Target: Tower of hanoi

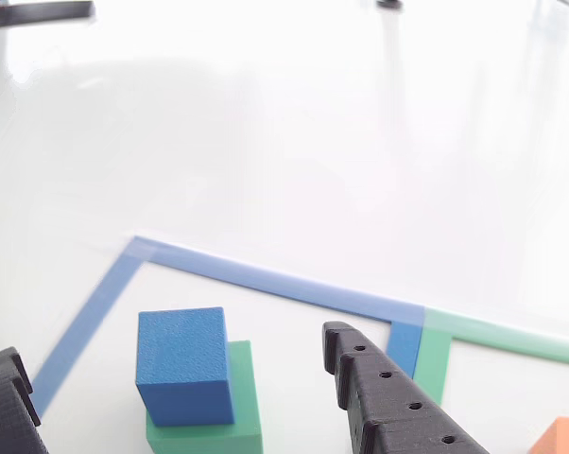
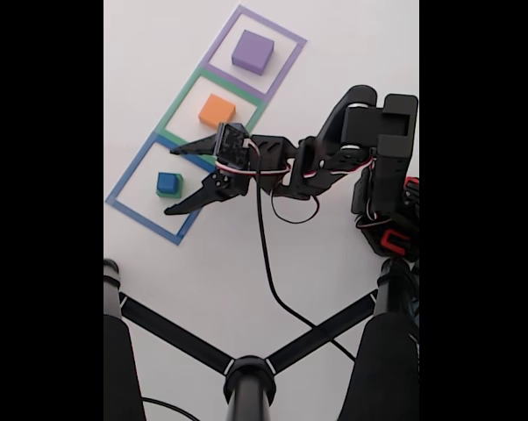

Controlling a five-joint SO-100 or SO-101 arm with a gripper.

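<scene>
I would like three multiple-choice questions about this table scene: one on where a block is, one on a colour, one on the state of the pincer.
1. Where is the blue block?
A. on the green block
B. on the orange block
C. between the pincer's fingers

2. What colour is the tape outline around the purple block?
A. blue
B. purple
C. green

3. How is the pincer?
A. shut on the blue block
B. shut on nothing
C. open, holding nothing

Answers:
1 A: the blue block sits on top of the green one.
2 B: the fixed view shows a purple frame around it.
3 C: its fingers stand wide apart, with the blocks untouched.
</scene>
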